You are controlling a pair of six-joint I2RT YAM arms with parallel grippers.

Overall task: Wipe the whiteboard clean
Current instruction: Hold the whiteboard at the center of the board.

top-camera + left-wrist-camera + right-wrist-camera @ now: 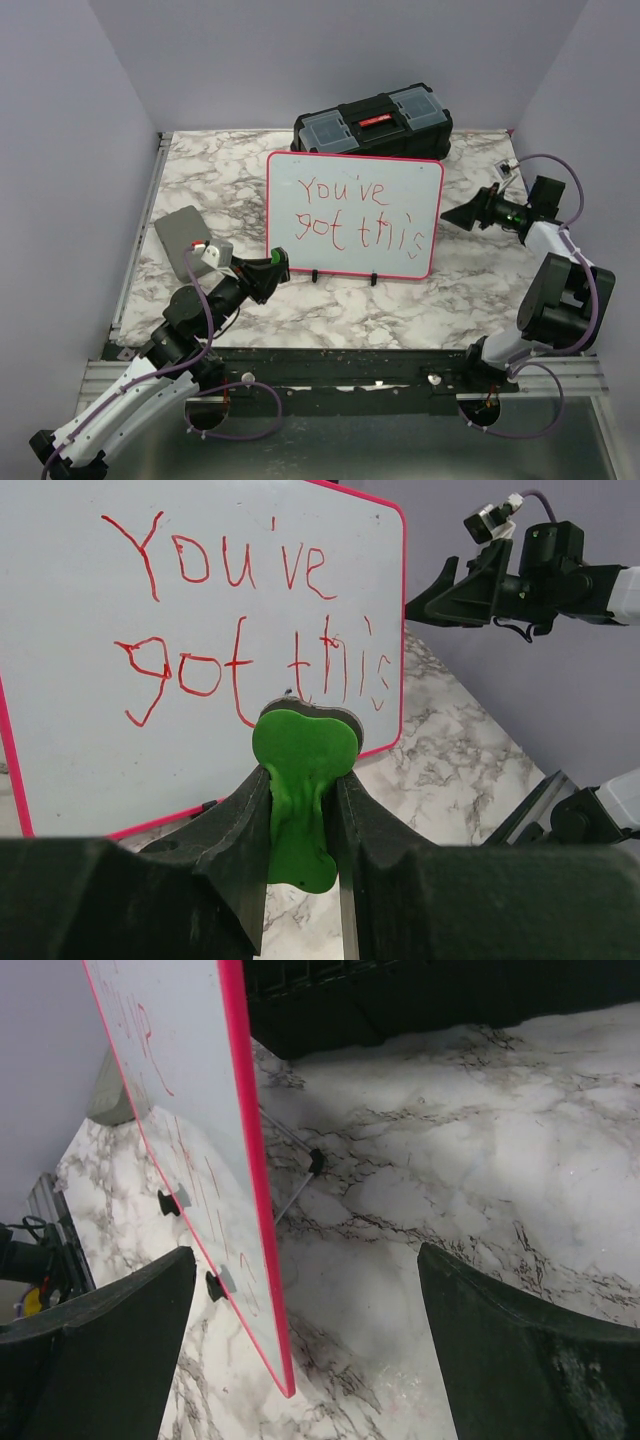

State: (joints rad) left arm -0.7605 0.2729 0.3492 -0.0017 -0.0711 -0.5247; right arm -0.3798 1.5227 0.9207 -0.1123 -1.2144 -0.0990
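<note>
Your whiteboard [353, 215] stands upright on the tabletop [230, 170], just in front of the black toolbox [372, 122]: pink-red rim, small black feet, red handwriting reading "You've got this". Your left gripper [275, 268] is clamped on a green object [303, 745]; your right gripper [452, 216] has its jaws apart.

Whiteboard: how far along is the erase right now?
Done: the left end effector is shut on a green pad. In hand: it is in front of the whiteboard's lower left corner, short of its face; the right end effector is open at the right edge. Left: all the red writing, unwiped.
</note>
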